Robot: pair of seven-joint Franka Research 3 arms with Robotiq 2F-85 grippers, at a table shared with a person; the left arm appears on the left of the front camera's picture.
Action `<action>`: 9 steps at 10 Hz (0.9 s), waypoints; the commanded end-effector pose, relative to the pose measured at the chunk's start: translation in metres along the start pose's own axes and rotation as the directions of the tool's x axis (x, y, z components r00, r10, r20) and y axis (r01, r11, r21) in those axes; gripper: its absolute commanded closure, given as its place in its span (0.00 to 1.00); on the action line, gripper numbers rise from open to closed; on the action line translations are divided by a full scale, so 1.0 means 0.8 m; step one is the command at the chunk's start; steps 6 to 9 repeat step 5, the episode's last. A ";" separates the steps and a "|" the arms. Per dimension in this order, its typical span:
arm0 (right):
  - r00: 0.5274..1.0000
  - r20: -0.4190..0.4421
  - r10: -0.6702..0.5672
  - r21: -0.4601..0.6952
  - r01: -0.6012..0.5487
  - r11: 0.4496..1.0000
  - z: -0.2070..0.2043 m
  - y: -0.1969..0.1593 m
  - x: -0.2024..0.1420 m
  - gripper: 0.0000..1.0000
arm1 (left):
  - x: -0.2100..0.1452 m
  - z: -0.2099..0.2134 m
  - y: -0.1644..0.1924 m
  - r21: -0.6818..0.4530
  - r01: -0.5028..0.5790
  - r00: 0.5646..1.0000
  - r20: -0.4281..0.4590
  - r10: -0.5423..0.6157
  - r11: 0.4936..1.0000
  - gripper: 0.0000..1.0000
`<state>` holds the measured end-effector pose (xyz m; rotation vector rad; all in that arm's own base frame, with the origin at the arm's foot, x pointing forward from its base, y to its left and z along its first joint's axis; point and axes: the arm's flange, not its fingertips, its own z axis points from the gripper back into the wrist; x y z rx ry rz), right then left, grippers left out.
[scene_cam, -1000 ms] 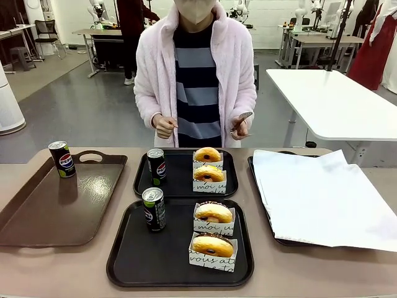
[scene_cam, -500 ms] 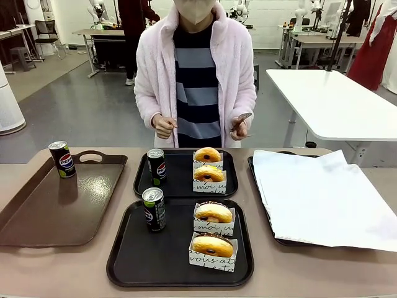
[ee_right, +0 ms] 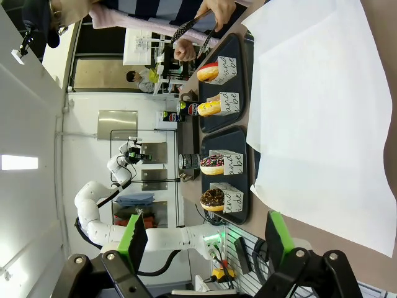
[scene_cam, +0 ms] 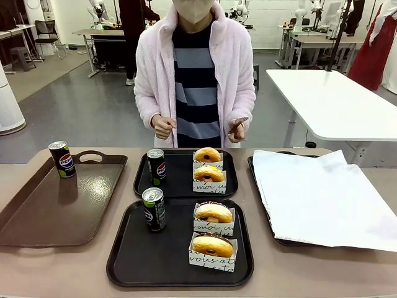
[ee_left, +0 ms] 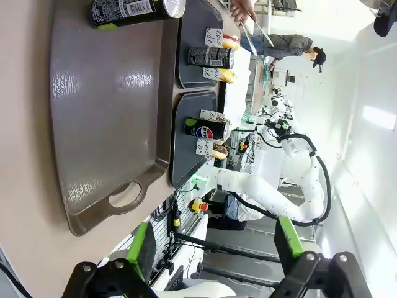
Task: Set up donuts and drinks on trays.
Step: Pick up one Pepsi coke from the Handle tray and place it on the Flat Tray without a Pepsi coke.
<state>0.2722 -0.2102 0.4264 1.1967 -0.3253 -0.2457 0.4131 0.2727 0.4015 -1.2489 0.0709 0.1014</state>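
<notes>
Tan tabletop (scene_cam: 74, 267): two black trays (scene_cam: 124, 261), each with two sleeved donuts (scene_cam: 213, 246) and one can (scene_cam: 154, 210); third can (scene_cam: 61, 159) on brown tray (scene_cam: 37, 217). Left pincer (ee_left: 214, 248) and right pincer (ee_right: 203, 239) spread, empty.

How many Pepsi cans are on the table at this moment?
3. One Pepsi can stands on the brown handled tray at its far corner, one on the far black tray, and one on the near black tray. None looks hidden.

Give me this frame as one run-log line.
near tray: can, two donuts | far tray: can, two donuts | brown tray: spare can | both pincers open, empty
</notes>
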 end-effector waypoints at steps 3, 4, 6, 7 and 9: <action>1.000 0.001 0.007 0.013 -0.007 1.000 0.001 -0.001 0.001 0.00 | -0.004 0.002 0.000 -0.008 0.011 1.000 -0.006 -0.011 1.000 0.00; 1.000 0.001 0.007 0.013 -0.007 1.000 0.001 -0.001 0.001 0.00 | -0.004 0.002 0.000 -0.008 0.011 1.000 -0.006 -0.011 1.000 0.00; 1.000 0.001 0.007 0.013 -0.007 1.000 0.001 -0.001 0.001 0.00 | -0.004 0.002 0.000 -0.008 0.011 1.000 -0.006 -0.011 1.000 0.00; 1.000 0.001 0.007 0.013 -0.007 1.000 0.001 -0.001 0.001 0.00 | -0.004 0.002 0.000 -0.008 0.011 1.000 -0.006 -0.011 1.000 0.00; 1.000 0.001 0.007 0.013 -0.007 1.000 0.001 -0.001 0.001 0.00 | -0.004 0.002 0.000 -0.008 0.011 1.000 -0.006 -0.011 1.000 0.00</action>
